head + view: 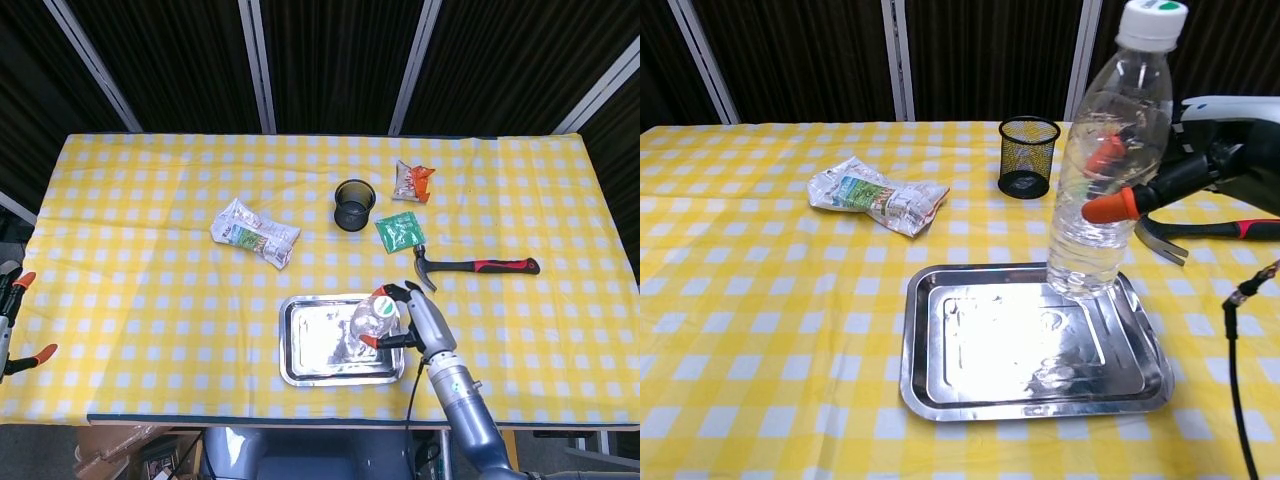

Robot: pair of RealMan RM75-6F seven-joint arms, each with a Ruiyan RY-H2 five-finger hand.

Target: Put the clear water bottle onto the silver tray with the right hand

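My right hand (408,318) (1200,165) grips the clear water bottle (372,316) (1108,160), which has a white cap with a green dot. The bottle stands upright, its base over the right part of the silver tray (305,345) (940,340); I cannot tell whether it touches the tray floor. Orange-tipped fingers (1118,205) wrap the bottle's middle. My left hand (10,320) hangs off the table's left edge, its orange-tipped fingers apart and holding nothing.
A hammer (480,266) (1200,232) lies right of the tray. Behind it are a green packet (400,232) (1098,196), a black mesh cup (354,204) (1028,156) and an orange-white snack bag (411,181) (1105,146). A crumpled wrapper (254,233) (876,195) lies at left.
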